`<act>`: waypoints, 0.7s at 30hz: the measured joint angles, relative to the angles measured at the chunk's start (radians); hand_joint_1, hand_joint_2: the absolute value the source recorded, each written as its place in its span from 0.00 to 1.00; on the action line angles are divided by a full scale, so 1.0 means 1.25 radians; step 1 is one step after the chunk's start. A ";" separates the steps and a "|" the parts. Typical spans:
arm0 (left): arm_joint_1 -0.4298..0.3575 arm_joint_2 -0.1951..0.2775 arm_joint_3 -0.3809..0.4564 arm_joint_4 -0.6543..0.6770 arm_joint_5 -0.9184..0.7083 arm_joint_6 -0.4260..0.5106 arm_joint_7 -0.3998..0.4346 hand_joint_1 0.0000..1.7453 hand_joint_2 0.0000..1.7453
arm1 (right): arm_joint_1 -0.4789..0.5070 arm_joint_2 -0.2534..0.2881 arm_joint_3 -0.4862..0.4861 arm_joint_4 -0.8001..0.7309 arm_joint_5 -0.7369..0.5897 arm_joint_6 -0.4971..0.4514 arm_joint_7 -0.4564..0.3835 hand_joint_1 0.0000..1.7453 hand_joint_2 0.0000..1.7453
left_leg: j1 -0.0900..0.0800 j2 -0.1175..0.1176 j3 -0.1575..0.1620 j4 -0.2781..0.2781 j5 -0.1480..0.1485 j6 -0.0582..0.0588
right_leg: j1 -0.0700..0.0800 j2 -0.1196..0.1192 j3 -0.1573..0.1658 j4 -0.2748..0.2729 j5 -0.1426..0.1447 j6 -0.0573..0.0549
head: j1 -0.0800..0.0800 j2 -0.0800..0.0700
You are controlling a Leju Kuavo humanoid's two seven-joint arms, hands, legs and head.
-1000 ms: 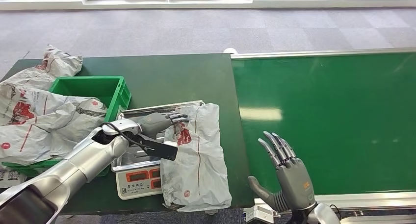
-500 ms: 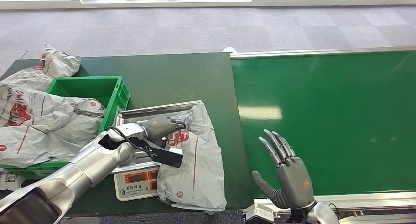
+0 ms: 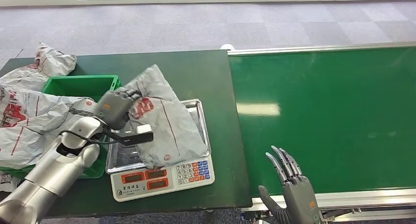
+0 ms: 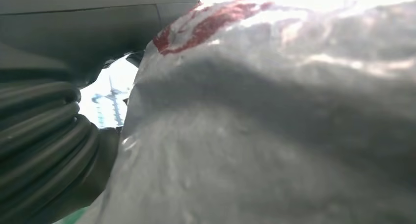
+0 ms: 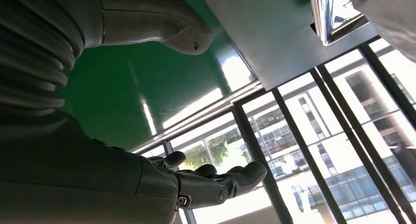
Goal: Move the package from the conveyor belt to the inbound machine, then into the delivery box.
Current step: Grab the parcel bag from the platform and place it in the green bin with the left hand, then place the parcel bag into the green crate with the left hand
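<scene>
A crumpled grey package (image 3: 162,116) with red print is lifted at its left end and tilts up over the scale's steel tray (image 3: 196,111). My left hand (image 3: 114,108) grips that raised end, between the tray and the green delivery box (image 3: 78,84). Close up, the grey package (image 4: 274,126) covers the fingers of my left hand (image 4: 44,150). The scale (image 3: 162,177) shows its keypad and red displays at the front. My right hand (image 3: 294,189) hovers open, fingers spread, at the near edge of the green conveyor belt (image 3: 324,116). The right hand (image 5: 122,136) holds nothing.
Several more grey packages (image 3: 29,116) are piled in and around the green box at the left. The dark green table (image 3: 196,72) carries the scale and box. The belt's metal rail (image 3: 319,50) runs along its far side.
My left hand has lifted the package's end and swung it left toward the green box, uncovering the scale's keypad. The right hand has dropped lower in the picture. The camera has shifted slightly.
</scene>
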 joint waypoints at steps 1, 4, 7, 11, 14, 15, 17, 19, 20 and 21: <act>0.004 0.017 0.045 -0.030 -0.005 0.003 0.003 1.00 1.00 | 0.004 0.002 0.000 -0.001 0.005 -0.001 0.001 0.00 1.00 | 0.000 0.001 -0.001 0.000 0.000 0.000 | 0.000 0.001 -0.001 0.000 0.000 0.000 | 0.000 0.000; 0.019 0.059 0.177 -0.110 -0.006 0.001 -0.005 1.00 1.00 | 0.010 0.015 0.000 -0.002 0.021 -0.003 0.006 0.00 1.00 | 0.001 0.002 -0.002 0.000 0.000 0.000 | 0.000 0.002 -0.004 0.000 0.000 0.000 | 0.000 0.000; 0.038 0.082 0.266 -0.165 -0.001 0.005 -0.011 1.00 1.00 | 0.010 0.026 0.000 -0.002 0.030 -0.004 0.012 0.00 1.00 | 0.001 0.001 -0.003 0.000 0.000 0.000 | 0.001 0.002 -0.004 0.000 0.000 0.000 | 0.000 0.000; 0.076 0.096 0.354 -0.222 0.007 0.027 -0.008 1.00 1.00 | 0.016 0.052 0.000 -0.002 0.060 -0.003 0.020 0.00 1.00 | 0.001 0.001 -0.004 0.000 0.000 -0.001 | 0.001 0.002 -0.005 0.000 0.000 -0.001 | 0.000 0.000; 0.092 0.096 0.407 -0.250 -0.019 0.024 0.004 1.00 1.00 | 0.025 0.069 0.000 -0.007 0.078 -0.005 0.032 0.00 1.00 | 0.001 0.001 -0.004 0.000 0.000 -0.001 | 0.001 0.002 -0.005 0.000 0.000 -0.001 | 0.000 0.000; 0.097 0.096 0.420 -0.254 -0.033 0.021 0.008 1.00 1.00 | 0.028 0.073 0.000 -0.010 0.082 -0.006 0.035 0.00 1.00 | 0.001 0.001 -0.004 0.000 0.000 -0.001 | 0.001 0.002 -0.005 0.000 0.000 -0.001 | 0.000 0.000; 0.108 0.095 0.442 -0.259 -0.054 0.015 0.014 1.00 1.00 | 0.035 0.079 0.000 -0.016 0.086 -0.007 0.040 0.00 1.00 | 0.001 0.001 -0.004 0.000 0.000 -0.001 | 0.001 0.002 -0.005 0.000 0.000 -0.001 | 0.000 0.000; 0.120 0.094 0.459 -0.260 -0.074 0.008 0.021 1.00 1.00 | 0.040 0.083 0.000 -0.021 0.087 -0.008 0.044 0.00 1.00 | 0.001 0.001 -0.004 0.000 0.000 -0.001 | 0.001 0.002 -0.005 0.000 0.000 -0.001 | 0.000 0.000; 0.127 0.094 0.466 -0.260 -0.093 0.005 0.029 1.00 1.00 | 0.042 0.084 0.000 -0.023 0.088 -0.008 0.045 0.00 1.00 | 0.001 0.001 -0.005 0.000 0.000 -0.001 | 0.000 0.002 -0.005 0.000 0.000 -0.001 | 0.000 0.000; 0.138 0.095 0.475 -0.259 -0.116 0.004 0.038 1.00 1.00 | 0.044 0.086 0.000 -0.026 0.088 -0.009 0.047 0.00 1.00 | 0.001 0.001 -0.007 0.000 0.000 0.000 | 0.000 0.002 -0.005 0.000 0.000 -0.001 | 0.000 0.000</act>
